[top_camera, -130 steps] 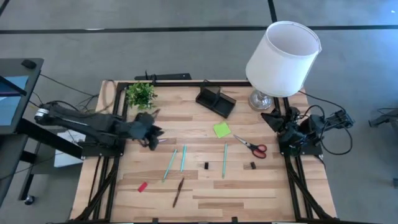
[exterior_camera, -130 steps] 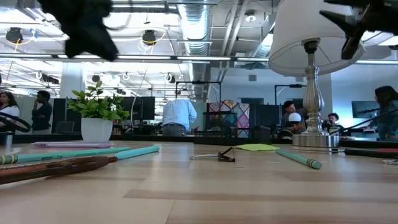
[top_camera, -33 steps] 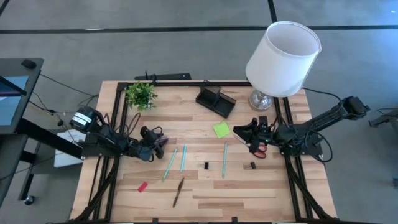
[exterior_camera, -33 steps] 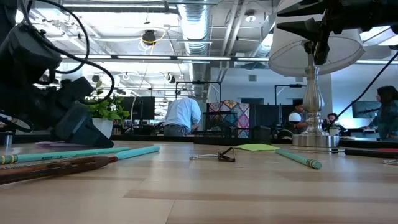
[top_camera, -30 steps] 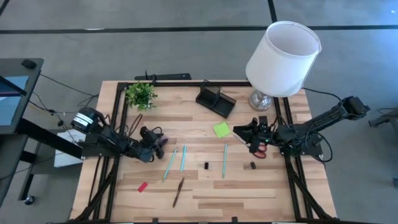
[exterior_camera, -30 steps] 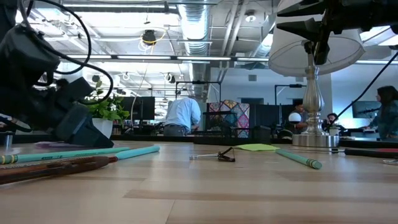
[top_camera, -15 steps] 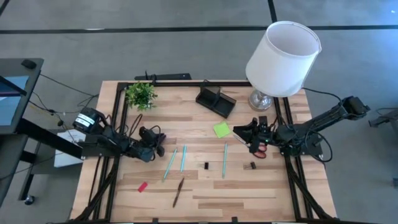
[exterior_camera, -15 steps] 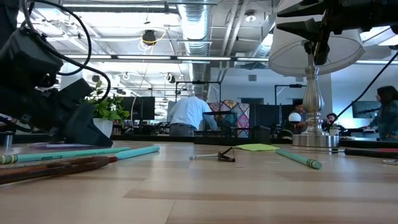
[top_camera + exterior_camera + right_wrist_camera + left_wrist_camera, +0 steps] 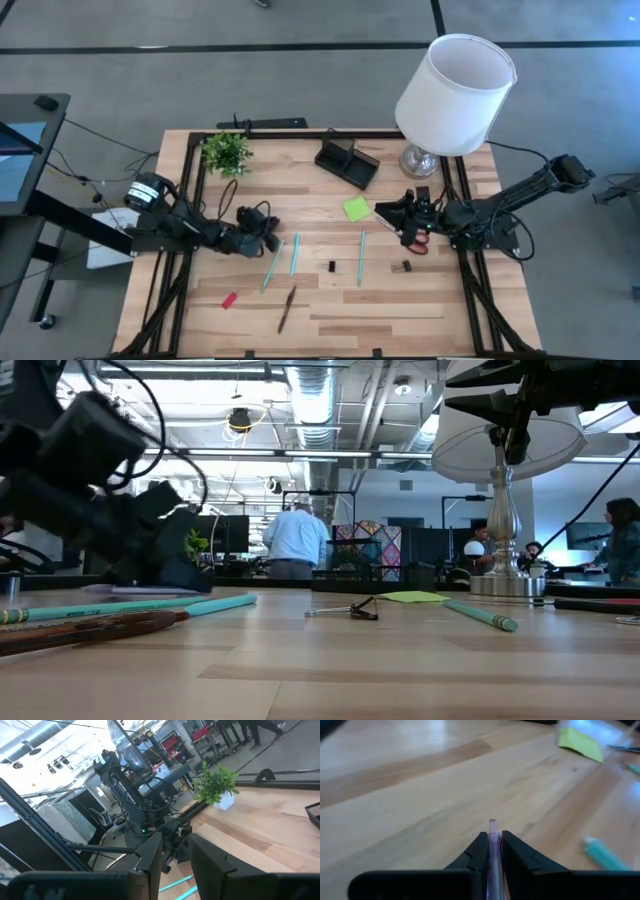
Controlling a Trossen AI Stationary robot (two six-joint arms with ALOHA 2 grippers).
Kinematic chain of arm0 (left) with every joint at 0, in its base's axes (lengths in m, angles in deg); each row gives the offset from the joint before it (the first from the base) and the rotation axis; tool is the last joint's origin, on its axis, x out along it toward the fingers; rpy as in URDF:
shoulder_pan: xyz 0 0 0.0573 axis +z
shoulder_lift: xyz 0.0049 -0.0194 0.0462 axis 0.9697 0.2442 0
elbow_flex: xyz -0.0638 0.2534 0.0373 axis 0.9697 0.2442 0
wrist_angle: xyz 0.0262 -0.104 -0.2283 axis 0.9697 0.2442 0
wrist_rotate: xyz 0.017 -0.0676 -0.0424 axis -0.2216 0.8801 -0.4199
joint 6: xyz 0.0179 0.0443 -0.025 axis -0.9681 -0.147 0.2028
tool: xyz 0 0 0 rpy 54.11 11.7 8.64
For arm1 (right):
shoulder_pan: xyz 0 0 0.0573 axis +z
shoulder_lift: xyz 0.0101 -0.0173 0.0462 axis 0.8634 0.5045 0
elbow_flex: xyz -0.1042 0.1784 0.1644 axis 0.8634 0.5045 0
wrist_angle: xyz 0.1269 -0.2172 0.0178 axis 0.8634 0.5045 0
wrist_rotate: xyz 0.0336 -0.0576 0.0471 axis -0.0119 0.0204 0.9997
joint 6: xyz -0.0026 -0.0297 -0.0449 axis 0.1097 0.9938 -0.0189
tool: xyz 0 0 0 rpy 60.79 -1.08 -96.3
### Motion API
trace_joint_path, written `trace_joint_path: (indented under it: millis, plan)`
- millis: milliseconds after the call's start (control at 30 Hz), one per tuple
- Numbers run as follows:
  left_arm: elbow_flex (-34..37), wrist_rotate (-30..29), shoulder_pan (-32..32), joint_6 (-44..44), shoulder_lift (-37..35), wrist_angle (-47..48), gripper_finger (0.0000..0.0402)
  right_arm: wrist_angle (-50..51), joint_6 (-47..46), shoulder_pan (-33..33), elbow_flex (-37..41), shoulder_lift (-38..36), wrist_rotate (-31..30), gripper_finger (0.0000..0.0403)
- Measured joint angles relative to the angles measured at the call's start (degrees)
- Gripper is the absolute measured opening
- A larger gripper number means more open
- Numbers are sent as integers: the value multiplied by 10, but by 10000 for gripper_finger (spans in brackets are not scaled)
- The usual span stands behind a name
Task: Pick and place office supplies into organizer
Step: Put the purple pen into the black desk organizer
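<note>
On the left half of the wooden table [image 9: 400, 310], the left gripper [image 9: 270, 238] is closed on a thin light purple pen [image 9: 493, 851].

From above, the pen is hidden by the gripper's dark body; only the left wrist view shows it, pinched between the 2 fingers [image 9: 476, 856], its long axis running straight out along them and its tip pointing well to the left of the lime-green sticky-note pad [image 9: 356, 208]. The high view alone shows the layout: 2 teal pens [image 9: 285, 256] just beside the gripper, the black organizer [image 9: 346, 162] well apart near the table's far edge. The right gripper [image 9: 385, 209] hovers beside the red-handled scissors [image 9: 405, 233], its fingers a narrow gap apart, holding nothing.
</note>
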Motion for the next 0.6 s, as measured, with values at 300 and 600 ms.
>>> trace_joint_path:
  millis: [300, 600]
  plan:
    - [-100, 10, 81, -113, 0, -4, 22, 0, 0, 0, 0, 0, -1, 91]
    - [-289, 55, 213, -307, -1, -9, 22, -5, 0, 0, 0, 0, -1, 91]
